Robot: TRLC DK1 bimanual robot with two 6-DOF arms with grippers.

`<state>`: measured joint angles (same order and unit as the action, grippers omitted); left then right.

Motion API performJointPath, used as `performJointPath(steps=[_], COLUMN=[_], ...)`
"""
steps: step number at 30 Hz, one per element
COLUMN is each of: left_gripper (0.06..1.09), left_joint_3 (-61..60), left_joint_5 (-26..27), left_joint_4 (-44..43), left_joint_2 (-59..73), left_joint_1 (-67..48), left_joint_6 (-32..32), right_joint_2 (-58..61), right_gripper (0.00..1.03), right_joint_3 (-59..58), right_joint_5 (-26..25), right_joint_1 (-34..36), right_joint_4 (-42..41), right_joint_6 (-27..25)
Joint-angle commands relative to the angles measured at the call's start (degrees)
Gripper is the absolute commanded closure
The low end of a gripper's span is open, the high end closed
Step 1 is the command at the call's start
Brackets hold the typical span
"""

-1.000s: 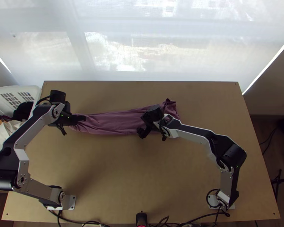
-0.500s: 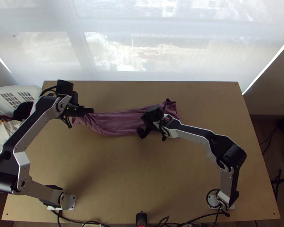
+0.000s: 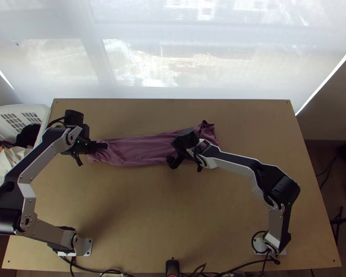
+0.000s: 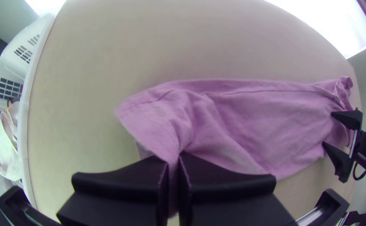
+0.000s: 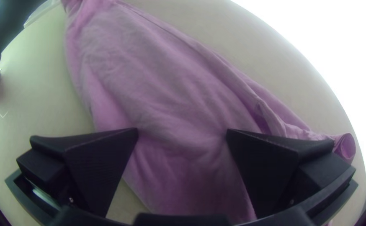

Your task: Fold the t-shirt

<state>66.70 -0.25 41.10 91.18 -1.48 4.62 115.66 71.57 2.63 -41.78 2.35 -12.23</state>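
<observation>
From where I stand, the left gripper (image 4: 173, 162) has a gathered bit of the t-shirt (image 3: 140, 150) pinched at the end nearest the laundry basket (image 3: 43, 111). The right gripper (image 5: 182, 129) is spread over the cloth, farther from the basket. The shirt lies on the table as a long mauve strip running away from the basket, rumpled at its far end.

I'd say the step is folding that strip shorter. The pinch looks narrow, so I'd raise the near end gently, check every layer comes along, and carry it low, away from the basket. The right gripper could steady the middle, then get clear before the cloth lands; otherwise the layers might skew or bunch.

The table (image 3: 173, 207) is plain light wood. Past it, alongside the basket, a bright window (image 3: 140, 60) glows; cream cloth (image 3: 6, 165) sits inside the basket.
</observation>
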Motion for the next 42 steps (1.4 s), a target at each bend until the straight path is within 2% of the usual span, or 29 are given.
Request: performJointPath(steps=[1, 7, 8, 9, 10, 11, 12, 13, 26, 38, 42], left_gripper=[1.05, 1.04, 0.97, 0.84, 0.66, 0.44, 0.16, 0.10, 0.10, 0.11, 0.17], left_joint_3=[-7.37, -9.92, -10.36, -10.71, -10.89, -10.89, -10.53, -10.09, -4.73, 0.80, 0.98], left_joint_5=[-0.01, -0.01, -0.01, 0.08, 0.08, 0.16, 0.16, 0.16, 0.78, 5.52, 7.63], left_joint_4=[-3.13, -3.22, -3.48, -3.48, -3.22, -2.96, -1.99, -0.94, 1.44, 1.96, 2.93], left_joint_2=[-0.39, -0.65, -0.56, -0.47, -0.39, -0.12, 0.14, 0.32, 2.25, 8.32, 9.19], left_joint_1=[5.25, 6.22, 6.13, 6.13, 6.13, 6.05, 5.96, 5.87, 6.66, 5.25, 4.38], left_joint_6=[-2.69, -3.39, -3.48, -3.39, -3.30, -2.95, -2.78, -2.51, 0.39, 3.73, 4.61], right_joint_2=[0.01, 0.01, 0.01, 0.01, 0.01, 0.01, 0.01, 0.01, -0.26, -1.13, -1.13], right_gripper=[0.05, 0.05, 0.05, 0.05, 0.05, 0.05, 0.05, 0.05, 0.05, 0.05, 0.05], right_joint_3=[0.15, 0.32, 0.41, 0.41, 0.41, 0.41, 0.41, 0.32, -0.12, -0.91, -0.91], right_joint_5=[-0.17, -0.35, -0.35, -0.35, -0.35, -0.35, -0.35, -0.35, -0.44, -0.44, -0.44], right_joint_1=[-0.14, -0.23, -0.23, -0.41, -0.41, -0.41, -0.41, -0.50, -1.11, -1.29, -1.55], right_joint_4=[-0.15, -0.15, -0.15, -0.15, -0.15, -0.15, -0.15, -0.15, -0.15, -0.06, -0.06], right_joint_6=[0.10, 0.01, 0.10, 0.19, 0.19, 0.19, 0.28, 0.28, 0.45, 0.54, 0.63])
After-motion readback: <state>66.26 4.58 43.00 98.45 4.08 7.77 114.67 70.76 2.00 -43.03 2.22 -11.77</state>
